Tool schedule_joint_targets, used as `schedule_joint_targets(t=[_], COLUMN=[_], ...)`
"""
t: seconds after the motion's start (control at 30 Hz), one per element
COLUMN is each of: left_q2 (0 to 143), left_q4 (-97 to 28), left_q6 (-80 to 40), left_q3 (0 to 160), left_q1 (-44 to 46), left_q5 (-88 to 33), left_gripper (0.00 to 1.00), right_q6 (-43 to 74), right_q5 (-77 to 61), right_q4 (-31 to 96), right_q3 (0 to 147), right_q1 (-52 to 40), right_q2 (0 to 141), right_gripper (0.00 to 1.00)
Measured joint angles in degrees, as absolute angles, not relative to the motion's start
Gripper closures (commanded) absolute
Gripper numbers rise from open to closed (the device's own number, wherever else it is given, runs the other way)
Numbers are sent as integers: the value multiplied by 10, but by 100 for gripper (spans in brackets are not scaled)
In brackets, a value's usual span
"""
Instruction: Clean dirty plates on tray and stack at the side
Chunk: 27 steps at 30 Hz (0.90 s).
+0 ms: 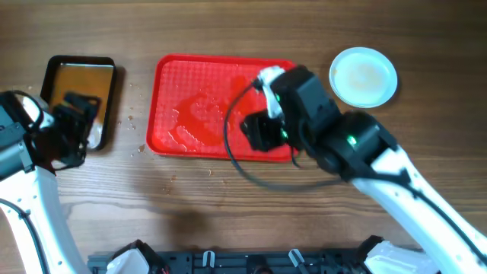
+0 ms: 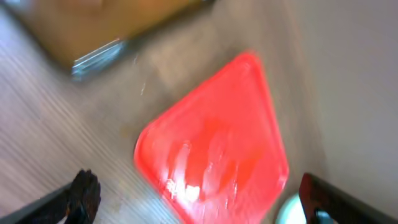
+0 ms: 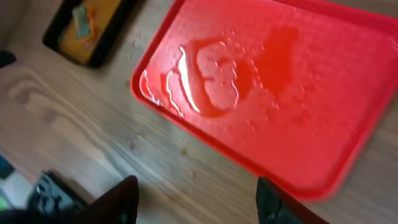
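Observation:
The red tray (image 1: 198, 106) lies mid-table and holds only a puddle of water (image 1: 199, 122). It also shows in the left wrist view (image 2: 217, 143) and the right wrist view (image 3: 280, 81). A pale plate (image 1: 364, 76) with a faint orange tint sits on the table right of the tray. I cannot tell whether others lie beneath it. Its edge shows in the left wrist view (image 2: 287, 213). My right gripper (image 1: 262, 131) hovers over the tray's front right part, open and empty (image 3: 199, 202). My left gripper (image 1: 72, 125) is open and empty (image 2: 199, 205) by the pan.
A black pan of brownish water (image 1: 80, 84) stands left of the tray, with something floating in it (image 3: 81, 18). Small drops of liquid lie on the wood between the pan and the tray. A black rail (image 1: 251, 262) runs along the table's front edge.

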<state>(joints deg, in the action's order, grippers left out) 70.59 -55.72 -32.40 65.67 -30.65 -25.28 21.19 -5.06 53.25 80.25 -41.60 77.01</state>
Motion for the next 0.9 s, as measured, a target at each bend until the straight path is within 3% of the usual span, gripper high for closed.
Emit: schedule_joint_targets(t=[0.03,0.07,0.57,0.9], left_q2=[706,706,706,706], left_q4=[-579,-585,-590,-590], left_q6=[-325,-325,-327,-327], left_q3=[656,656,656,656], left_q1=[-307,-307,-307,-307], left_q5=[-255,-255,-254,-254], left_gripper=[0,0,0,0], right_q6=[212,211,212,212], right_q5=[-31,-17,11,58], right_q4=[543,553,669,632], right_q3=[802,802,802,790], right_q1=[-429,-439,-453,-452], right_q2=[755,742,733,731], right_gripper=[15,0,0,0])
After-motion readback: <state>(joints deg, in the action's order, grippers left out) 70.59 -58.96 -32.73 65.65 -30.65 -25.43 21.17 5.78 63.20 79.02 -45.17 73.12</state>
